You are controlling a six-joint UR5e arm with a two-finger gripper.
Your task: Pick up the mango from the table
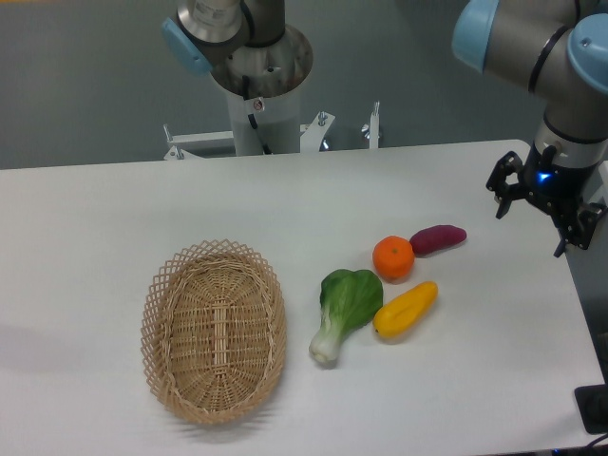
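**Mango lying untouched, tool hanging off to the right**

Tabletop (pixel 114 199): white, rounded far-right corner showing, taking up most of the view and carrying everything below.

Arm (pixel 532 43): grey links with pale blue joint caps, reaching in from the upper right; its base column is standing behind the far edge of the tabletop, near centre.

Basket (pixel 215 330): oval wicker, lying left of centre toward the near edge, nothing showing inside it.

Tool (pixel 540 211): black, a small blue light glowing on its body, hanging over the right edge of the tabletop, well apart from the fruit. Its two fingers are standing spread wide with nothing between them.

Bok choy (pixel 344 310): green leaves pointing away, white stem pointing toward the near edge, lying between the basket and the mango.

Mango (pixel 406 309): yellow, elongated, lying on the tabletop right of centre, tilted with its right end farther back. It is sitting just beside the bok choy leaves, just in front of the orange, well left of the tool.

Sweet potato (pixel 438 238): purple, lying behind and right of the orange, touching or nearly so.

Orange (pixel 393 258): round, sitting between sweet potato and mango.
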